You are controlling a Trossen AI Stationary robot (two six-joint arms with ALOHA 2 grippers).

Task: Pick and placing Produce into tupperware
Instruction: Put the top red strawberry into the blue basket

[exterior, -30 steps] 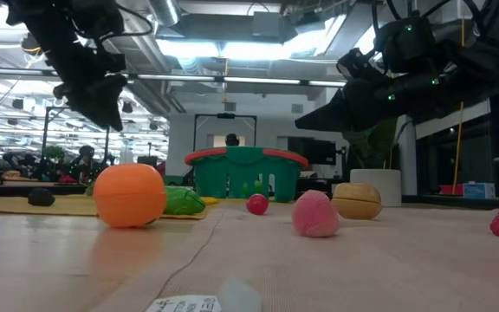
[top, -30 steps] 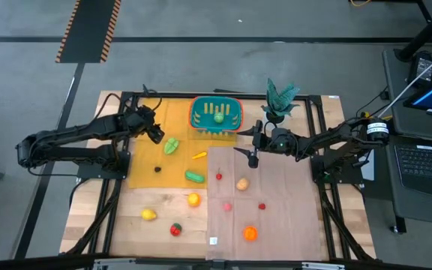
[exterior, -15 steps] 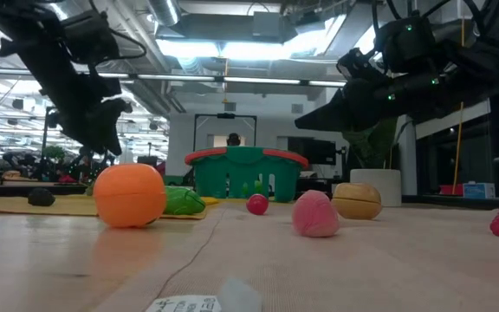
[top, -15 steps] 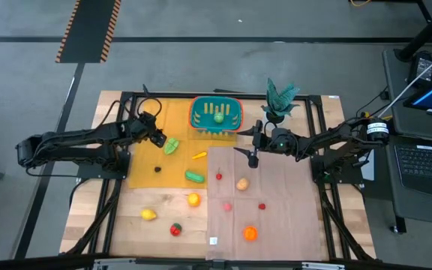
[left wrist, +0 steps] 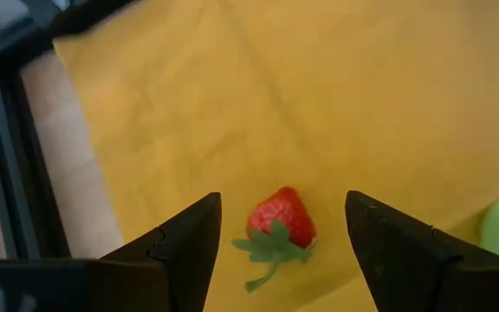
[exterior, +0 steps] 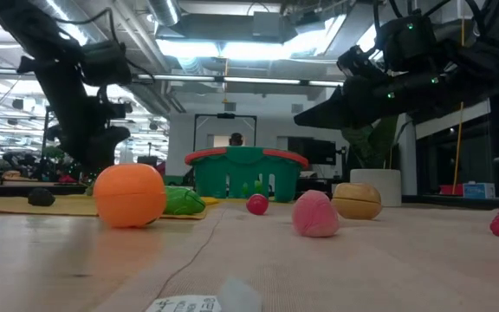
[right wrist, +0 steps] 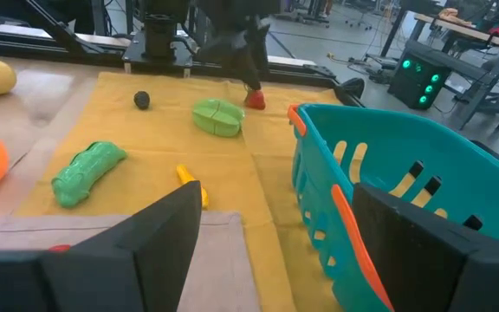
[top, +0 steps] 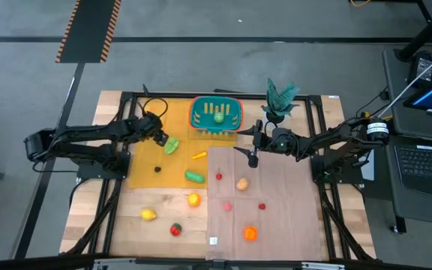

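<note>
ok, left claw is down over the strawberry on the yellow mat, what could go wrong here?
1. The left claw is open around the strawberry, whose tapered shape might squirt out on closing.
2. The light green piece lies close beside it and could get nudged.
3. The yellow mat might bunch under the fingers.

Robotics lab: exposed ceiling ducts [exterior: 232,26], workbenches [right wrist: 457,30], hazard-striped floor [top: 88,30], laptop [top: 426,161].

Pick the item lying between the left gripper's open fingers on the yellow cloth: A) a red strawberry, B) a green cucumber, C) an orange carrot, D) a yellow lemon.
A: the left wrist view shows a red strawberry with green leaves on the yellow cloth, lying between the open fingers of the left gripper.
</note>
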